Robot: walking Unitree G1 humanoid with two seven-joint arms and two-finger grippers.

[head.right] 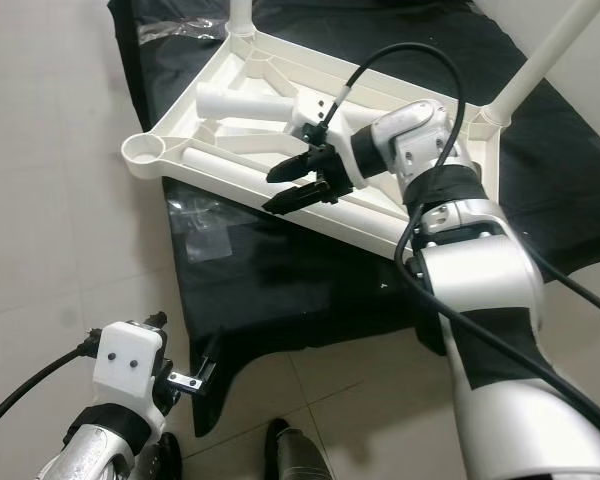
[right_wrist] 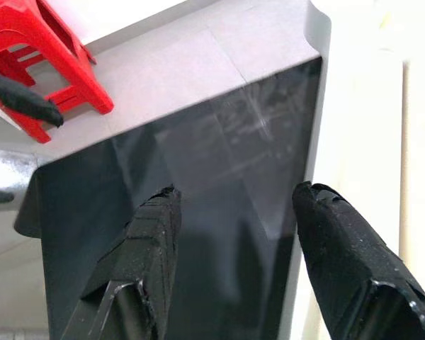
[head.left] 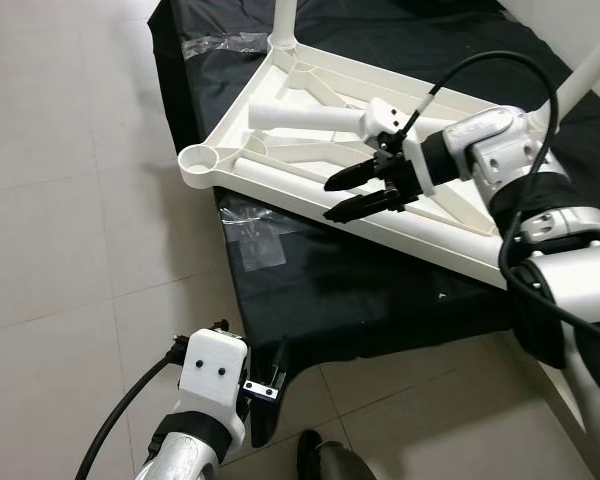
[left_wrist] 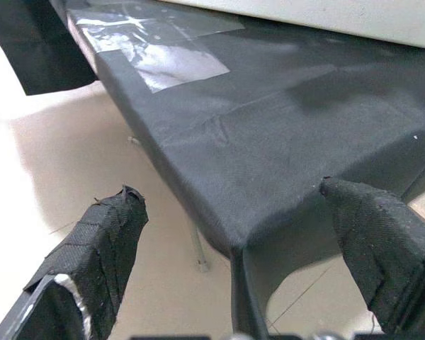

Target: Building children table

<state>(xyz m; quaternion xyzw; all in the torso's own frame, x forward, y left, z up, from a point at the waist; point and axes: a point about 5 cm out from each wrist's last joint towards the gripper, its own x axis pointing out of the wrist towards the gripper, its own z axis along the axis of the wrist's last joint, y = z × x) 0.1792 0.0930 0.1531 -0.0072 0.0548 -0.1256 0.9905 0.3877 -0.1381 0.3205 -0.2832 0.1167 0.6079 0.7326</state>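
pale floor tiles (head.left: pixel 50 250) surround a low platform draped in black cloth (head.left: pixel 380 290), where the white plastic table top (head.left: pixel 280 175) lies upside down, two legs (head.left: pixel 283 20) already standing in its corner sockets and two loose legs (head.left: pixel 300 117) resting among its ribs. the right gripper (head.left: pixel 365 190) hovers over the near rim, fingers parted and grasping nothing. the left gripper (left_wrist: pixel 234 241) hangs low beside the cloth's corner, fingers spread. the right wrist view catches a red stool (right_wrist: pixel 39 64). clear plastic wrap (head.left: pixel 255 235) lies on the cloth; no writing is readable.
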